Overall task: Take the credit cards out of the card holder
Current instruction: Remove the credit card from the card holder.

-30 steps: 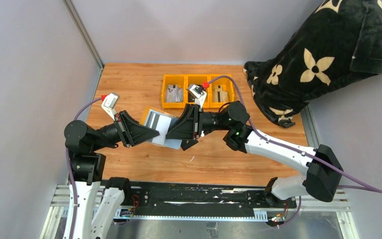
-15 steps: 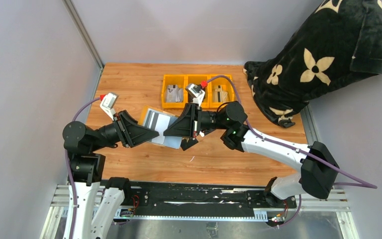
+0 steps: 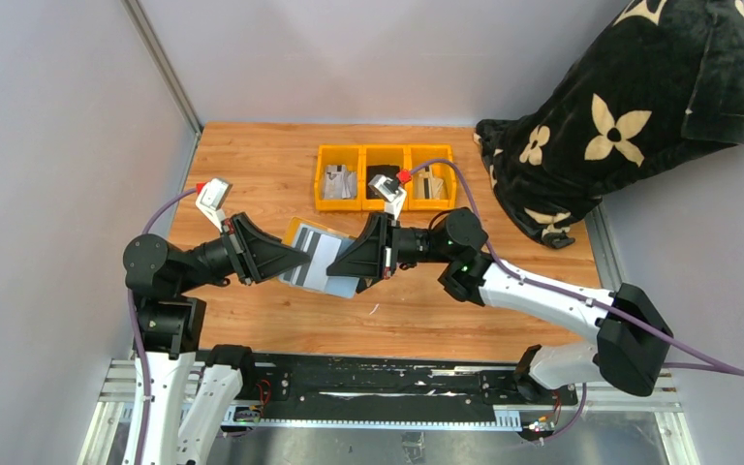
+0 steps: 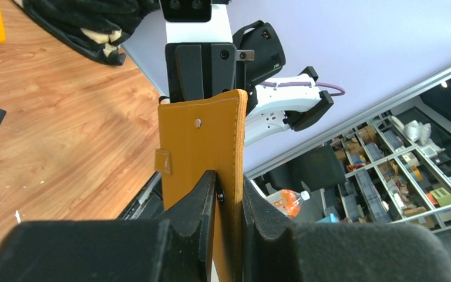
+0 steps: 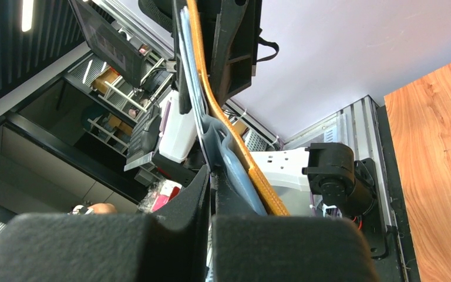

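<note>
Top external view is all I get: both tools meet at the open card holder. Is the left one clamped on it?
Observer: Yes. The left wrist view shows the left tool shut on the yellow outer flap of the card holder, with the snap stud showing beyond the fingertips.
Operator: And the right?
Observer: The right wrist view shows the right tool pinching the grey-blue lining, with the yellow leather passing beside the fingers.

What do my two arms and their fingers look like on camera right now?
The left arm and right arm have white links and black joints. The left gripper and right gripper are black wedges ending in matte black fingers. Purple cables run to white wrist cameras with red plugs.
</note>
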You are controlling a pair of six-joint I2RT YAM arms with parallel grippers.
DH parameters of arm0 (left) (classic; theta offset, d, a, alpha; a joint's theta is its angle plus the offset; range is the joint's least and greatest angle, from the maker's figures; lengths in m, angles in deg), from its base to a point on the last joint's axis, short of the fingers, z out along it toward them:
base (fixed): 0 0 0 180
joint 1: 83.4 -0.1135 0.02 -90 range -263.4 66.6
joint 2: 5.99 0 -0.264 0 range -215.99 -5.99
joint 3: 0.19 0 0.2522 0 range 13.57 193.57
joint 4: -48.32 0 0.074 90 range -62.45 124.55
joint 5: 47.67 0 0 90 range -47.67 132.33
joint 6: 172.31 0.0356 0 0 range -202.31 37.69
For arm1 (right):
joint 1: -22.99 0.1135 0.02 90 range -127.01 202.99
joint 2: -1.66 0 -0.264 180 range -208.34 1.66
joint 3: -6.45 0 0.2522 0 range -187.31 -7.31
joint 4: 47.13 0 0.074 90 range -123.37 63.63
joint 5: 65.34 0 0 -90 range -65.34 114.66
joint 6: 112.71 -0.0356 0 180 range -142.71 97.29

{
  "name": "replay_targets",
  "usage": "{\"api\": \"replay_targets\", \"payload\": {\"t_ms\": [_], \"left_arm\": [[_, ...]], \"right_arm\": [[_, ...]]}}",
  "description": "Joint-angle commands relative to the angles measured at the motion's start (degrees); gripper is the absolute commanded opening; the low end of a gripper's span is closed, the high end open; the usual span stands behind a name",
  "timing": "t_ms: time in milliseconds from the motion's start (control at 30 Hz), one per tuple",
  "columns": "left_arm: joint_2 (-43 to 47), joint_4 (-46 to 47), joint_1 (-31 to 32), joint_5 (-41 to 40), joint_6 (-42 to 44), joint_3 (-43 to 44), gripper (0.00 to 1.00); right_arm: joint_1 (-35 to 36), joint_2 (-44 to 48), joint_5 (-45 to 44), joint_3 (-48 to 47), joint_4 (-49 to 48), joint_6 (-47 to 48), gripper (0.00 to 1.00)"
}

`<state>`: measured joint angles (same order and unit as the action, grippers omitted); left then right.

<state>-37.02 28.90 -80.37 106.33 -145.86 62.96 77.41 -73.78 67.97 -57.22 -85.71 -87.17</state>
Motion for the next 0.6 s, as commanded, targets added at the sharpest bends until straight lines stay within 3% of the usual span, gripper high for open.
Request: {"api": "replay_targets", "payload": {"t_ms": [0,300,567], "left_arm": [[0.07,2.83,-0.04,-0.28,-1.14,1.13,0.17],[-0.16,2.82,-0.04,-0.36,-0.97,2.17,0.08],[-0.61,2.57,-0.04,-0.46,-0.83,2.90,0.06]], "right_arm": [[0.61,1.52,-1.03,1.75,-0.70,0.70,0.00],[0.61,1.54,-1.74,3.18,-6.57,-2.42,0.00],[0.58,3.06,-3.49,6.21,-9.19,-3.47,0.00]]}}
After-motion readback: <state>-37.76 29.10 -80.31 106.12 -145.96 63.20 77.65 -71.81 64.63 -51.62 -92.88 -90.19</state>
